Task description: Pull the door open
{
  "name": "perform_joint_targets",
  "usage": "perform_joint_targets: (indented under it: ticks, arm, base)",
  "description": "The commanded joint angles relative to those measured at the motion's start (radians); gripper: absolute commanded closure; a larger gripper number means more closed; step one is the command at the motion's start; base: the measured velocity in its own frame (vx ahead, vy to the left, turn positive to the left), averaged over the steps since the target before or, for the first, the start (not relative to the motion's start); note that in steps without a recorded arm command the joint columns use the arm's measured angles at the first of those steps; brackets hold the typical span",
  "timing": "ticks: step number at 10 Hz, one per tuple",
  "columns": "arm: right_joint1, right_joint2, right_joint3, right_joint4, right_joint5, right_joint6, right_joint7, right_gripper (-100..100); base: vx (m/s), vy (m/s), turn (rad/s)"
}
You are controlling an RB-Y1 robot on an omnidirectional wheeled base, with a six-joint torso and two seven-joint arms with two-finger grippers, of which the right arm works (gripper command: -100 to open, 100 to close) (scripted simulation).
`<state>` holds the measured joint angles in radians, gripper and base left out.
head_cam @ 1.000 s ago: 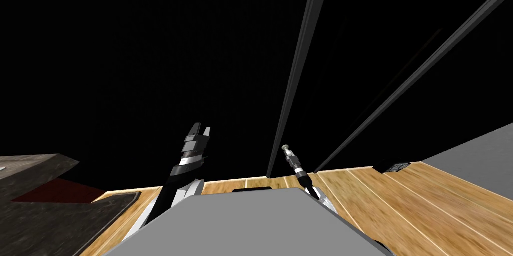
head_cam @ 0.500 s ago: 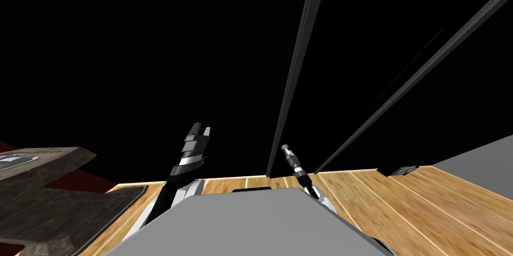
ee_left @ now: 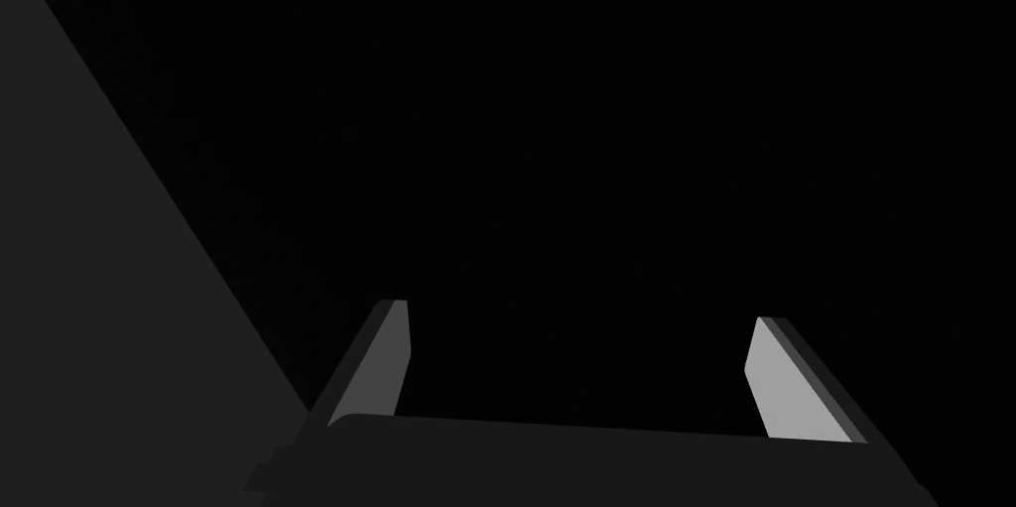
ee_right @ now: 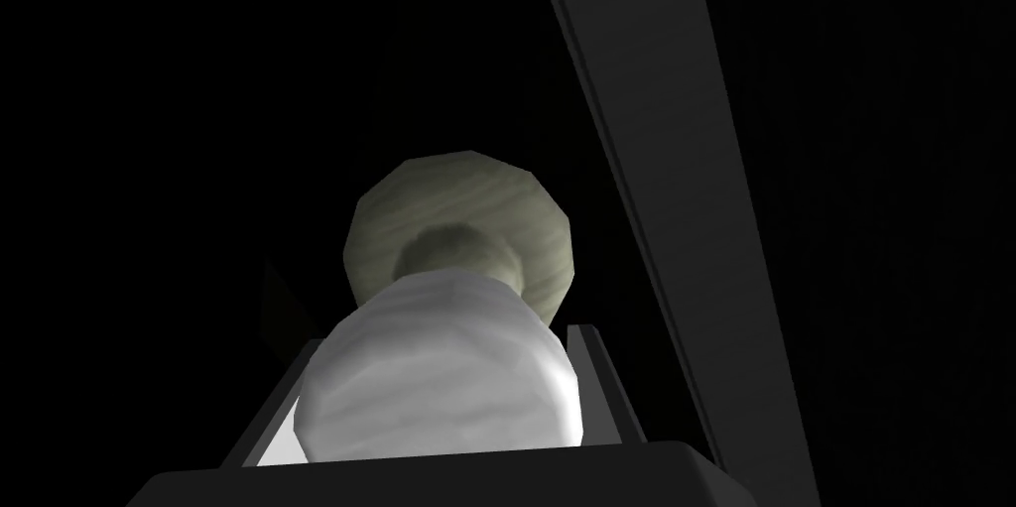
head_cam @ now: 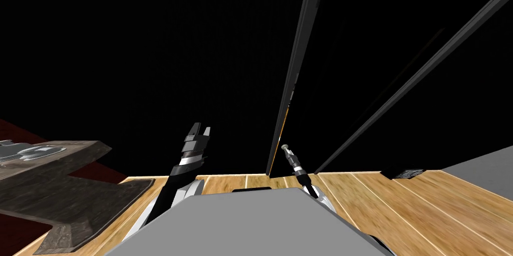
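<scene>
The door (head_cam: 350, 67) is a very dark panel ahead, beside a dark grey upright strip (head_cam: 300, 52). A thin orange sliver (head_cam: 286, 115) shows along that strip, just above the knob. My right gripper (head_cam: 284, 147) reaches up to the knob and is shut on it. In the right wrist view the pale round knob (ee_right: 437, 372) sits between the fingers (ee_right: 595, 372), with its greenish round rosette (ee_right: 461, 223) behind it on the dark door. My left gripper (head_cam: 203, 130) is raised to the left of the door edge, and it stands open (ee_left: 580, 313) with nothing between its fingers.
A dark stone-like counter (head_cam: 60, 188) juts in at the left, with a silvery object (head_cam: 20, 150) on it. Wood floor (head_cam: 401, 208) runs to the right. A grey wall (head_cam: 486, 168) and a small dark object (head_cam: 408, 173) lie at the right. A second grey strip (head_cam: 426, 67) slants further right.
The picture has shifted: the counter at left has come further into view, so my body has moved. An orange sliver has appeared at the door's edge. Both grippers hold their poses.
</scene>
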<state>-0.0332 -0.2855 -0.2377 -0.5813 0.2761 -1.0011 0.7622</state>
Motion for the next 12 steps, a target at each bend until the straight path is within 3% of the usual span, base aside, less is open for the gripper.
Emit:
perform_joint_targets:
  ticks: [1, 12]
  arm:
    - [0.001, 0.005, 0.007, 0.002, -0.006, -0.001, -0.031, 100]
    - [-0.011, 0.001, 0.057, 0.005, -0.103, 0.014, -0.304, 100]
  base:
    - [-0.029, -0.017, 0.029]
    - [-0.034, -0.018, 0.045]
